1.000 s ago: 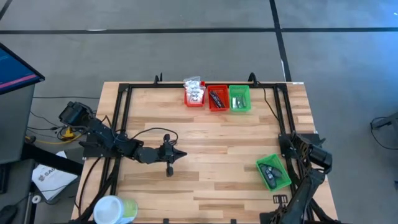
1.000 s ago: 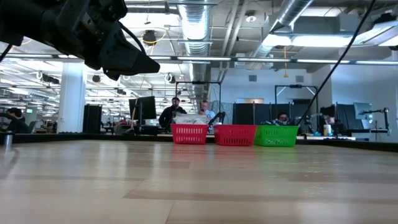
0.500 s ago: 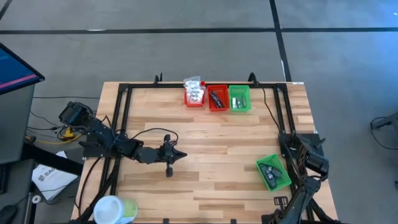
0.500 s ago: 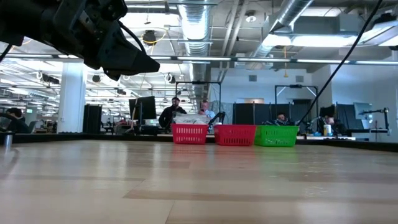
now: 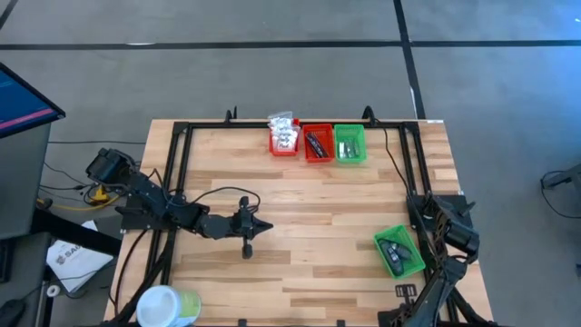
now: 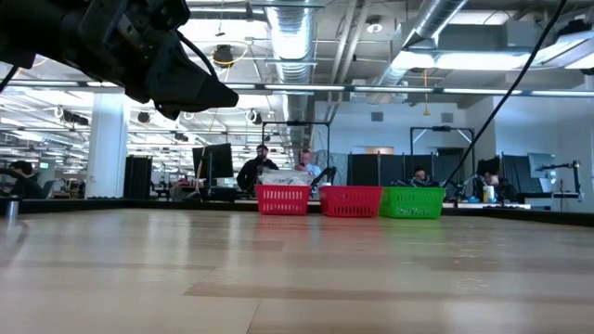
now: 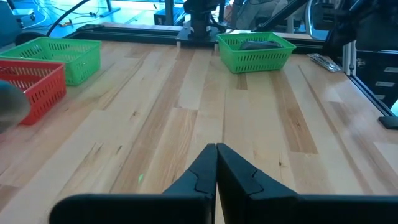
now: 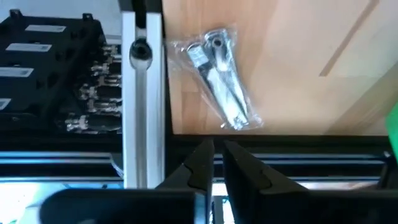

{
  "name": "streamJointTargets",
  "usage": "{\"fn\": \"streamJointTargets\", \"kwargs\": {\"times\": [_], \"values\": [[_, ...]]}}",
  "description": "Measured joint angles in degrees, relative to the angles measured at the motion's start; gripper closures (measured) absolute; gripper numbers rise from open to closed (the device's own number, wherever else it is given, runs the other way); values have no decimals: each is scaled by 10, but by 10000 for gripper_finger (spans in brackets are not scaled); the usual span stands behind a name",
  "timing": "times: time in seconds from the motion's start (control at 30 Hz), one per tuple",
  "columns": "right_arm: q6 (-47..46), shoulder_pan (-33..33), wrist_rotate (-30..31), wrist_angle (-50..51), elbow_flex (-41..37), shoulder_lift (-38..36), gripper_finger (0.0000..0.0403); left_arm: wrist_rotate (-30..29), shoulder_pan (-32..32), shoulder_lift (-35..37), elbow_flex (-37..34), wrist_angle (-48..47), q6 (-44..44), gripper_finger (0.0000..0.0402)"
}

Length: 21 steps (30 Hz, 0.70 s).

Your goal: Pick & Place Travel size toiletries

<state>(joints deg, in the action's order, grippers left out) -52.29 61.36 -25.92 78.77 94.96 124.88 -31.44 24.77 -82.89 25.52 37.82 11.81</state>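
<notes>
while the left arm sits idle and the right one eases down, i list the table as i see it: along the far edge, a red bin (image 5: 283,138) heaped with white crinkly packets (image 5: 284,128), a second red bin (image 5: 317,143) holding dark sticks (image 5: 315,143), and a green bin (image 5: 349,143) with small silvery sachets (image 5: 348,145). near the right side, another green bin (image 5: 399,252) holds dark ovals (image 5: 394,249). a clear packet (image 8: 217,76) with silvery parts lies on the wood just beside the metal frame rail (image 8: 143,93). left gripper (image 5: 261,226): fingers pressed together, holding nothing, over bare wood left of centre. right gripper (image 8: 217,163): above the table's right edge, fingers a sliver apart, nothing between them.
</notes>
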Motion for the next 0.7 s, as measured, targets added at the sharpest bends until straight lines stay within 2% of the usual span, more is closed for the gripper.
{"fn": "streamJointTargets", "kwargs": {"times": [0.4,0.7], "values": [[-1,0,35,-1,0,0,278,0,0,0,0,0,0,401],[-17,1,34,-18,0,0,236,0,0,0,0,-1,0,401]]}}
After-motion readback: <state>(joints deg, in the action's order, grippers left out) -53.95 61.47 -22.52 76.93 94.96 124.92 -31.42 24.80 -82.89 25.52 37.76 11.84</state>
